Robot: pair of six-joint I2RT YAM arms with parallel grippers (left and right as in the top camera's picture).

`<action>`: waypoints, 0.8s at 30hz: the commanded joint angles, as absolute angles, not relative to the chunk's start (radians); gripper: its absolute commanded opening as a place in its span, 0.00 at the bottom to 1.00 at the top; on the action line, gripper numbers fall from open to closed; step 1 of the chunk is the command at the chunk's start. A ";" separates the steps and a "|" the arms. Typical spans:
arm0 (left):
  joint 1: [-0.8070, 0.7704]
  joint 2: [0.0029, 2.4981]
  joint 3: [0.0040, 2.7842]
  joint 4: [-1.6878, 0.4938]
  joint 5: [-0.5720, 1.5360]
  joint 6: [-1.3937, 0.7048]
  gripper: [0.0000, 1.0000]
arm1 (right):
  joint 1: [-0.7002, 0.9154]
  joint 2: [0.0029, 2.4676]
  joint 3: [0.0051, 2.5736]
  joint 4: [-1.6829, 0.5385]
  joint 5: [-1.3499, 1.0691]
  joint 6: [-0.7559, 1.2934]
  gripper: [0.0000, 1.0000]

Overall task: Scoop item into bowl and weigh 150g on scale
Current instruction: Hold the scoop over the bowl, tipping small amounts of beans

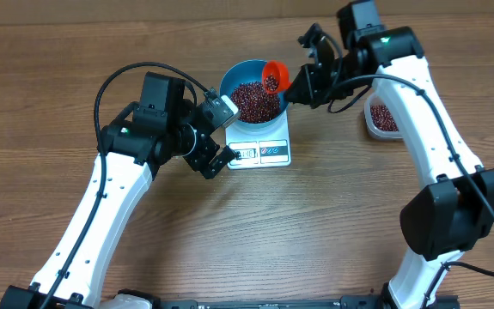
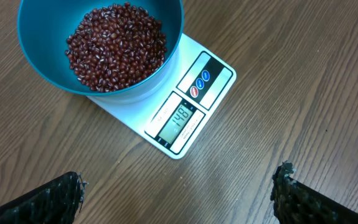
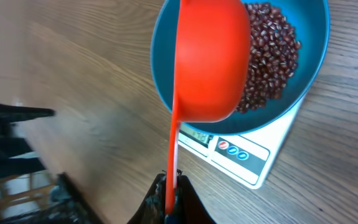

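Currently | topping up: right gripper [image 3: 169, 208] pinching scoop [image 3: 210, 62] over bowl [image 2: 35, 56] of beans [image 2: 116, 46] sitting on scale [image 2: 129, 112], far bench [image 2: 291, 93] | left gripper [image 2: 179, 180] hanging spread | display [image 2: 180, 117] seemingly reading just short | next: trickling few beans

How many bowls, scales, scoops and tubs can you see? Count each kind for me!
round blue plastic bowl: 1
flat white rectangular scale: 1
orange-red plastic scoop: 1
clear plastic tub: 1
Total: 4
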State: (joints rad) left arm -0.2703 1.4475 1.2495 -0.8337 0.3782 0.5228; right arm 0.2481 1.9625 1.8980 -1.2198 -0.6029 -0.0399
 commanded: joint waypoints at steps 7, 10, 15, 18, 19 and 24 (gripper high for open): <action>-0.269 1.451 1.245 -0.834 0.382 0.509 1.00 | 0.320 1.917 1.933 -1.217 -0.385 -0.004 0.04; -0.269 1.451 1.245 -0.833 0.382 0.509 1.00 | 0.339 1.917 1.933 -1.219 -0.349 -0.004 0.04; -0.269 1.451 1.245 -0.833 0.382 0.509 1.00 | 0.368 1.917 1.933 -1.217 -0.286 -0.004 0.04; -0.269 1.451 1.245 -0.833 0.382 0.509 1.00 | 0.378 1.917 1.933 -1.217 -0.254 -0.004 0.04; -0.269 1.451 1.245 -0.833 0.382 0.509 1.00 | 0.381 1.917 1.933 -1.217 -0.246 -0.004 0.04; -0.269 1.451 1.245 -0.834 0.382 0.509 0.99 | 0.388 1.917 1.933 -1.217 -0.205 -0.033 0.04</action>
